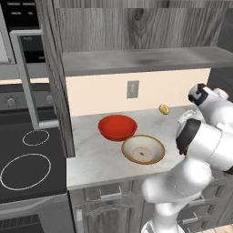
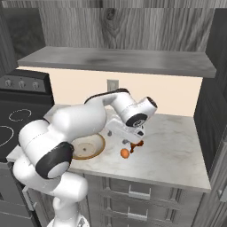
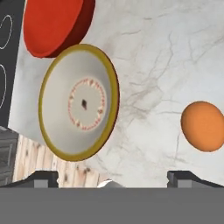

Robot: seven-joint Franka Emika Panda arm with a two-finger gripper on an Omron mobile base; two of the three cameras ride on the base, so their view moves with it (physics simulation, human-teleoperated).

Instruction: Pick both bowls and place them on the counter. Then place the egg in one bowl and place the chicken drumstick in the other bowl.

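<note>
2 bowls, red bowl (image 1: 117,127) and beige bowl (image 1: 143,149), sit just beside each other on the counter (image 1: 93,159).

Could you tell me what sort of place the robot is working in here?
It looks like a home kitchen, rendered in simulation. A black stovetop with white burner rings sits beside a marbled counter over drawer fronts, and a red bowl, a beige bowl and an egg rest on that counter.

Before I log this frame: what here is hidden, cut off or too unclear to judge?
- Chicken drumstick: right base view, mostly behind the hand; whether the hand touches it is unclear.
- Beige bowl: right base view, far side covered by the arm.
- Red bowl: hand view, cut by the top edge.
- Small yellow thing at the wall: left base view, too small to identify.
</note>
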